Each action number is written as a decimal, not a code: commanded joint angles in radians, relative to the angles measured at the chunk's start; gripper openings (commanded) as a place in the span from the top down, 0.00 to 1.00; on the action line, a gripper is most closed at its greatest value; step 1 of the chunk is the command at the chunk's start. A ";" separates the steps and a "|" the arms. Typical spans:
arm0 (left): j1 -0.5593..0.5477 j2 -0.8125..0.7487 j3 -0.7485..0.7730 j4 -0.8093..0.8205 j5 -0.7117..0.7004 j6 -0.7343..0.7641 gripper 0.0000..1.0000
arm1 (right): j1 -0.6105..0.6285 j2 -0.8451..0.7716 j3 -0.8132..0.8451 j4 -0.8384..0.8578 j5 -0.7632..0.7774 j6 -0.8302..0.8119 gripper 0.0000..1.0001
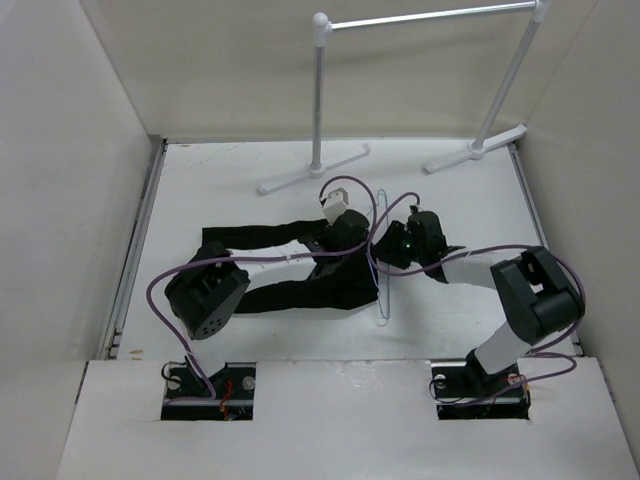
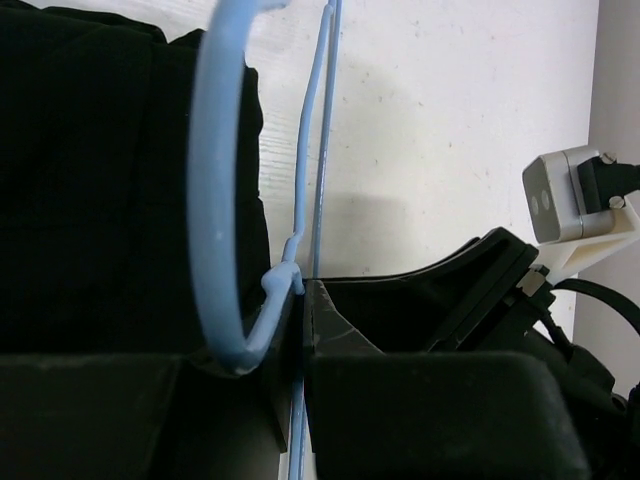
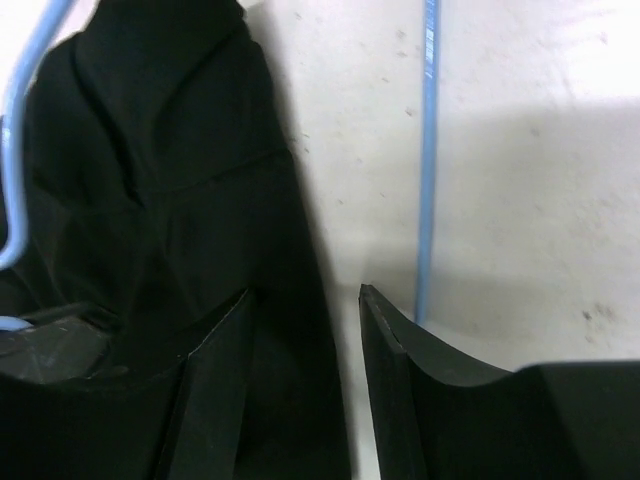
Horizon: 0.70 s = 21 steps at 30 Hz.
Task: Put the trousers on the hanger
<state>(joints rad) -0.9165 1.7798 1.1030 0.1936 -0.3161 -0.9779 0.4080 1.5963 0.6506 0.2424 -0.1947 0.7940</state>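
The job looks barely begun: the trousers (image 1: 300, 292) lie mid counter (image 1: 450, 320), legs toward its left edge, not yet on the hanger (image 1: 384, 300) at their waist, which the left end effector (image 2: 303, 290) clenches while the right end effector (image 3: 305, 292) gapes.

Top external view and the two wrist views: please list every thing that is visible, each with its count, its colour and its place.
trousers: one, black, lying in the middle of the table, legs toward the left
hanger: one, pale blue, at the right end of the trousers
garment rack: one, white, standing at the far edge of the table
table: one, white, under everything
cables: several, purple, looping along both arms
left gripper: one, black, shut on the hanger near its hook
right gripper: one, black, open over the trousers' edge
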 commanded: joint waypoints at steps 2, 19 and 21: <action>0.001 -0.014 -0.031 0.040 0.012 -0.011 1.00 | 0.016 0.047 0.023 0.089 -0.035 0.028 0.50; 0.093 -0.161 -0.225 0.030 -0.026 -0.007 1.00 | -0.133 -0.128 -0.083 0.193 -0.199 0.237 0.94; 0.107 -0.189 -0.259 0.030 -0.041 -0.007 1.00 | -0.145 -0.162 -0.103 0.190 -0.204 0.247 0.94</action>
<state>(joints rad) -0.8333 1.6634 0.8841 0.2237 -0.3145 -0.9894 0.2813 1.4940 0.5686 0.3672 -0.3717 1.0019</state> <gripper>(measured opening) 0.033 0.065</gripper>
